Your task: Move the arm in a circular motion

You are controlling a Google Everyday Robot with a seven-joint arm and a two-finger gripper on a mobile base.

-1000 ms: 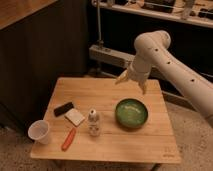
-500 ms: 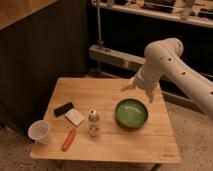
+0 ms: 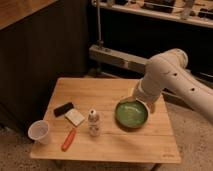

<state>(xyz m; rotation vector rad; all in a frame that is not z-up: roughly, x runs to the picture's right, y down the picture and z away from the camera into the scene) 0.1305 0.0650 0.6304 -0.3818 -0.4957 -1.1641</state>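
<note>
The arm (image 3: 172,80) reaches in from the right and bends down over the table (image 3: 100,90). Its end effector (image 3: 142,98) hangs well above the green bowl's (image 3: 131,115) far rim (clenched or released, I cannot tell). A small bottle (image 3: 93,122) stands left of the bowl.

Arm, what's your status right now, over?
Gripper hovering well above far rim of green bowl. Arm reaching in from frame right, bent downward. Bowl well below; bottle well left.

One arm (image 3: 170,75), end effector (image 3: 141,98) by one bowl (image 3: 131,114), one cup (image 3: 39,131), one bottle (image 3: 93,123)
</note>
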